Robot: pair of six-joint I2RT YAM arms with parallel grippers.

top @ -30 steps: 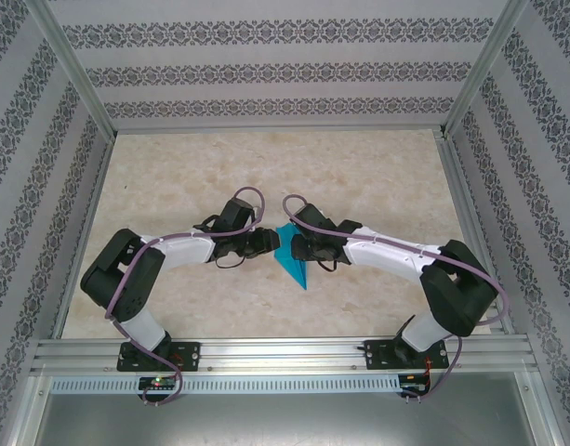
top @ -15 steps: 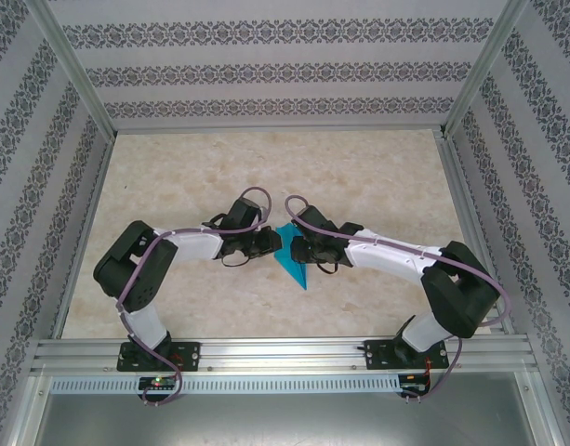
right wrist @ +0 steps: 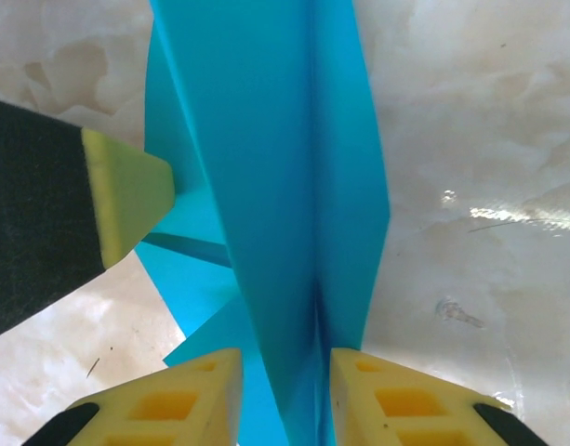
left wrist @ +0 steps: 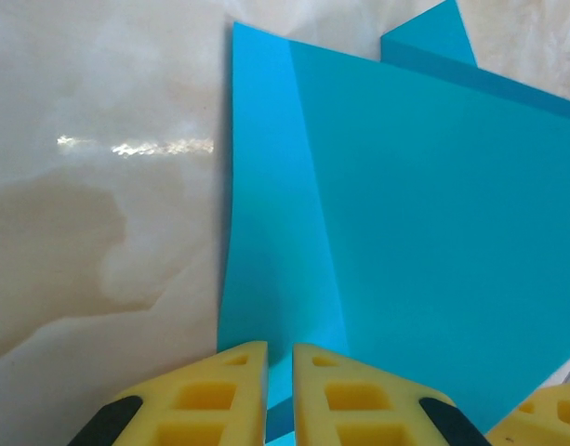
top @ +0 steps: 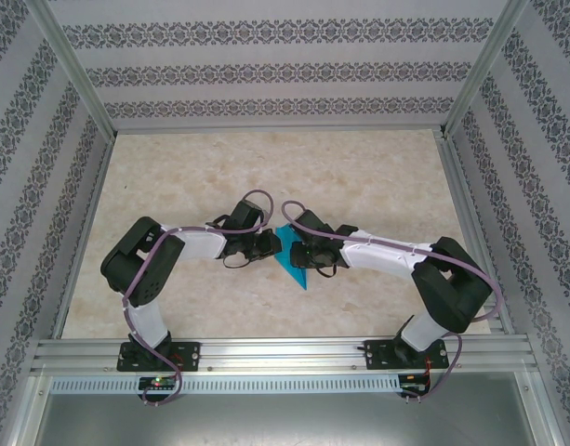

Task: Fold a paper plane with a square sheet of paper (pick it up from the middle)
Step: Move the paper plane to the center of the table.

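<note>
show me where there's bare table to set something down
The far half of the table, from the back wall to the arms, is bare. A smaller patch lies between the arms, by the near rail. The centre is crowded: left gripper and right gripper clamp the folded blue paper.

Count: one folded sheet of bright cyan-blue paper (top: 292, 266). Two white-and-black robot arms: left arm (top: 196, 243), right arm (top: 387, 251). Two yellow foam fingers (left wrist: 210, 400) on each, four in all. One beige marbled bench (top: 359, 177).
</note>
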